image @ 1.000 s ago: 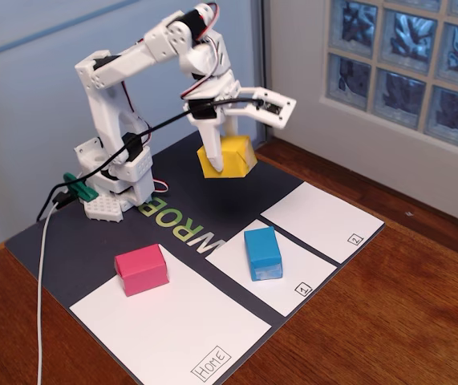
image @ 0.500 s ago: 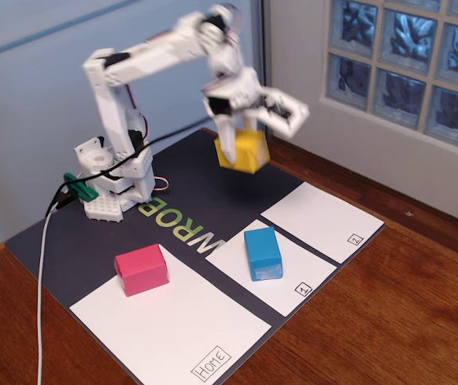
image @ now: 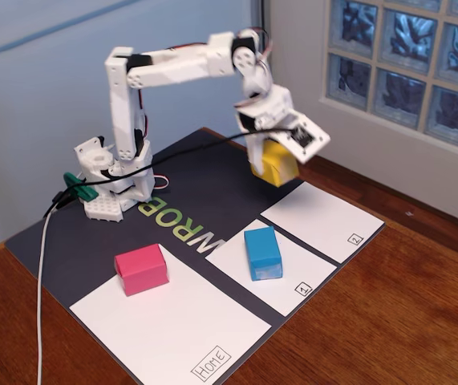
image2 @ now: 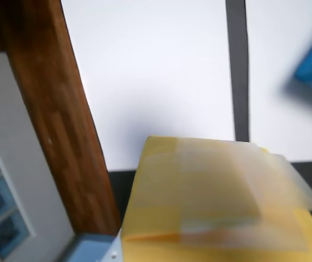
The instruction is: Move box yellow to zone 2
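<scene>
The yellow box (image: 277,166) hangs in the air, with my gripper (image: 270,167) shut on it. It is just above the dark mat, beside the far end of zone 2 (image: 322,221), the white panel with a boxed "2" at its corner. In the wrist view the yellow box (image2: 221,207) fills the lower half, and zone 2 (image2: 156,76) lies white beyond it. The fingers are mostly hidden behind the box and the wrist.
A blue block (image: 262,253) sits on the panel marked "1" (image: 297,277). A pink block (image: 142,269) rests at the corner of the Home panel (image: 172,325). The wooden table (image: 389,321) surrounds the mat. A glass-block window wall (image: 405,72) stands at the right.
The arm has stretched out and swung right, carrying the yellow box from over the back middle of the mat to the far end of zone 2.
</scene>
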Tool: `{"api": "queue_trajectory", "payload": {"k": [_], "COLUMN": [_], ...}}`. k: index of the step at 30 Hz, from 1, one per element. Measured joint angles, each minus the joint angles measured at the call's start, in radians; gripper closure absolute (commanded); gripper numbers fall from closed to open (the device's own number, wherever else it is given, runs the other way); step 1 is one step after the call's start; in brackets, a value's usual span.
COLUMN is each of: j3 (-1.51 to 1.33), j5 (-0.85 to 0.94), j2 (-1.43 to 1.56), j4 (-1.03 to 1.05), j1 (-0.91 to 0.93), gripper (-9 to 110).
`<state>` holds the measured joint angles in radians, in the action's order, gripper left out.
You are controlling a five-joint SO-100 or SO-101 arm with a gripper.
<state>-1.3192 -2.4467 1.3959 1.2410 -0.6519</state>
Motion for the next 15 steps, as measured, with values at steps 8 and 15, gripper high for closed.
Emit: {"api": "queue_trajectory", "payload": {"k": [8, 15], "j3": [-0.002, 0.000], "j5": [-0.040, -0.061], "j2": [-0.178, -0.249], "j4": [-0.141, -0.245], "j1": [-0.002, -0.002], "gripper": [102, 102]}}
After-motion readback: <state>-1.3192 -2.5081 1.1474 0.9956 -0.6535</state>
